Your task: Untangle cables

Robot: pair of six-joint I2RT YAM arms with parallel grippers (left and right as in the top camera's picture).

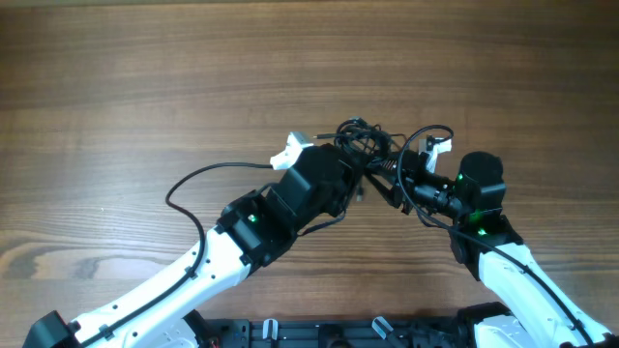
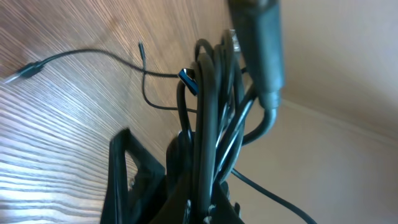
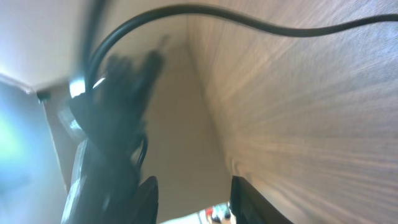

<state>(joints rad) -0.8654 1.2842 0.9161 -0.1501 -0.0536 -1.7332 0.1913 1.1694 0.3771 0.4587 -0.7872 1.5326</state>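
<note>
Overhead: cables (image 1: 368, 143) knotted near the middle of the table (image 1: 145, 77), between left gripper (image 1: 350, 164) and right gripper (image 1: 404, 182); one strand trails left.
Left wrist: jaws shut at the bundle.
Right wrist: blurred; jaws apart, nothing between them; one cord crosses above.
</note>
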